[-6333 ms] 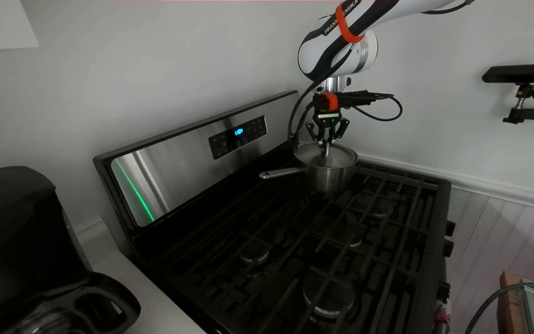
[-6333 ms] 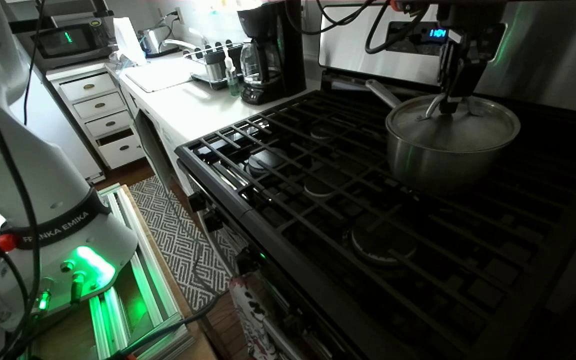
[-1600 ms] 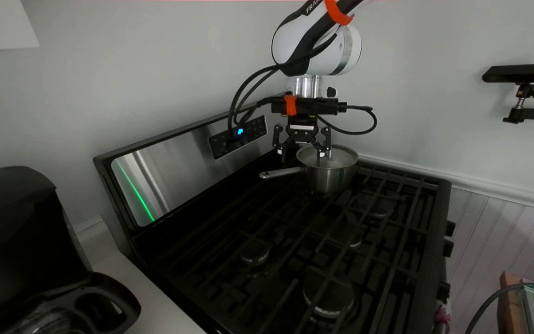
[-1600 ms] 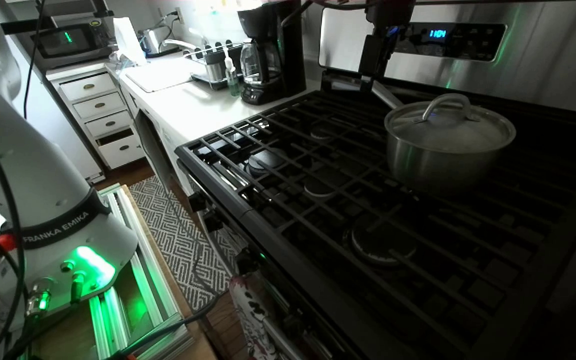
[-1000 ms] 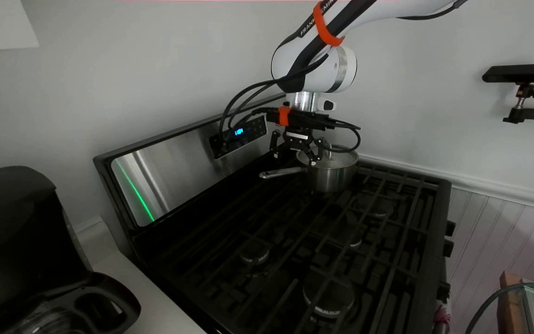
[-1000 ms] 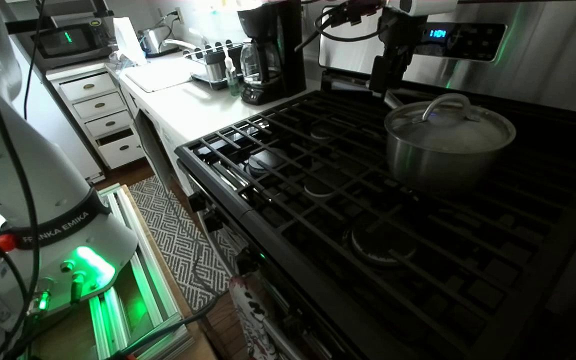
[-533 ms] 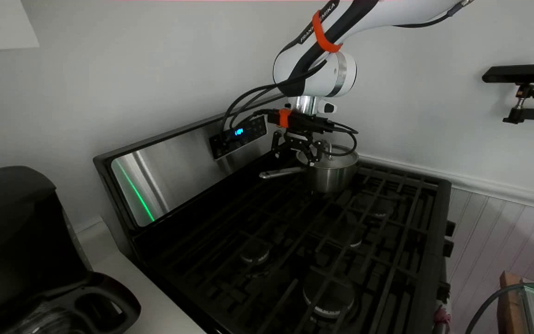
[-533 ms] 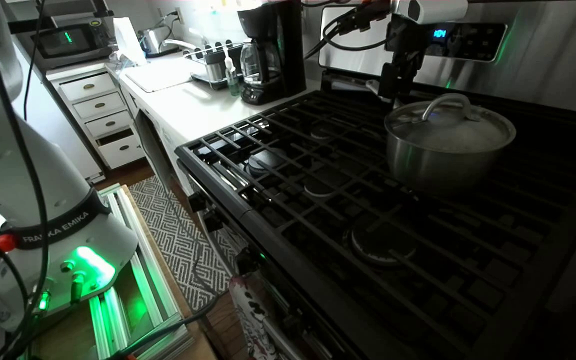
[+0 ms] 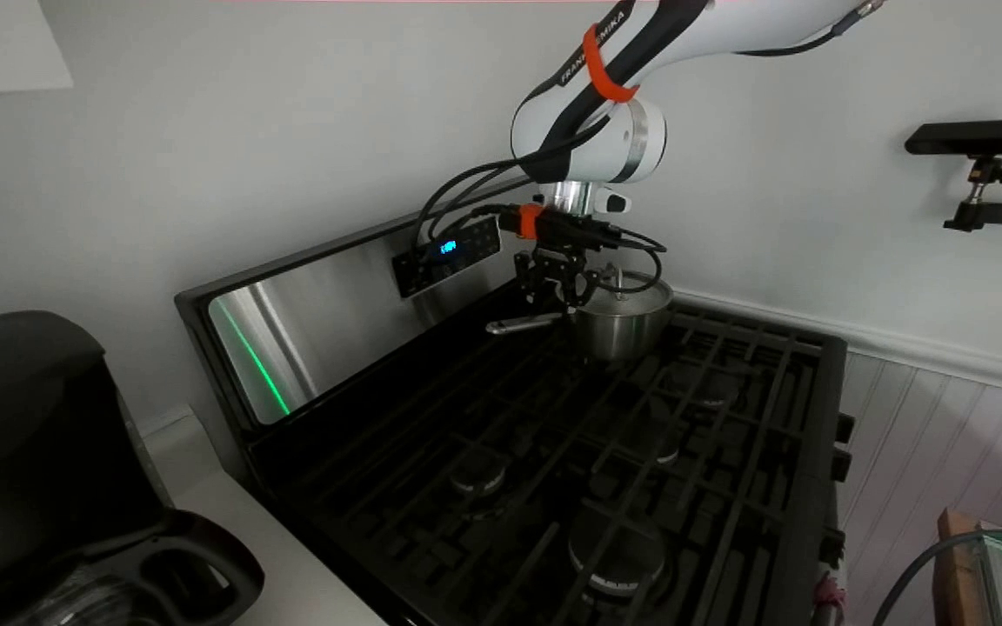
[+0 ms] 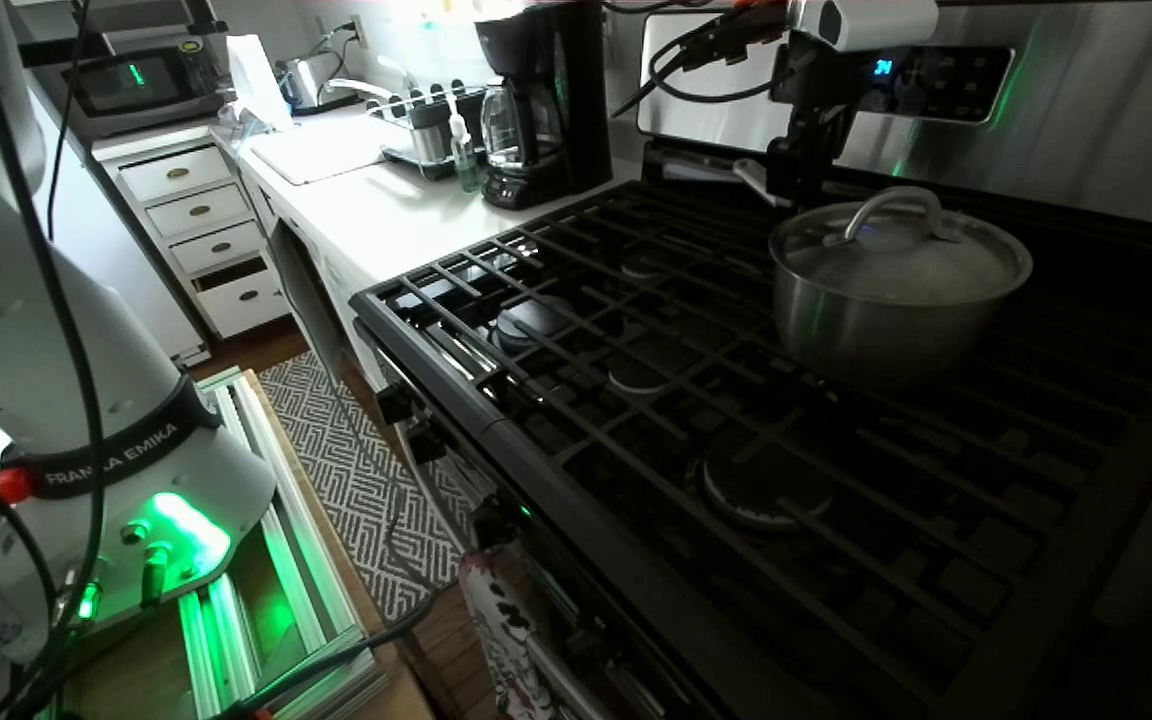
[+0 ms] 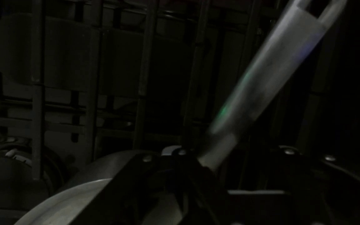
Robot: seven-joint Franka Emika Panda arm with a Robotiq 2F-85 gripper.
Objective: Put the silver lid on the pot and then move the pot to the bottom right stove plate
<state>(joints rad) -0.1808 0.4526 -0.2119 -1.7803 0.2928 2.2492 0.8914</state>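
Observation:
The silver lid (image 10: 916, 262), with an arched handle on top, sits on the pot (image 10: 876, 335) in both exterior views. The steel pot (image 9: 618, 337) stands on the grate near the back panel. Its long handle (image 9: 518, 324) points along the panel; it also crosses the wrist view (image 11: 270, 68). My gripper (image 9: 551, 300) points down at the handle's root beside the pot, its fingers part-way closed with a gap between them. In the wrist view the handle runs behind one finger; contact is too dark to tell. The bottom right stove plate (image 10: 768, 485) lies in front of the pot.
The stove's back panel (image 9: 336, 330) stands close behind the gripper. Other burners (image 9: 618, 556) lie under the raised grates. A coffee maker (image 10: 546, 100) stands on the counter beside the stove. A towel (image 10: 501, 630) hangs at the stove's front.
My gripper has left the lid's handle, moved over to the pot's handle and lowered. In the last half second its fingers have drawn closer together. The pot and lid stand still.

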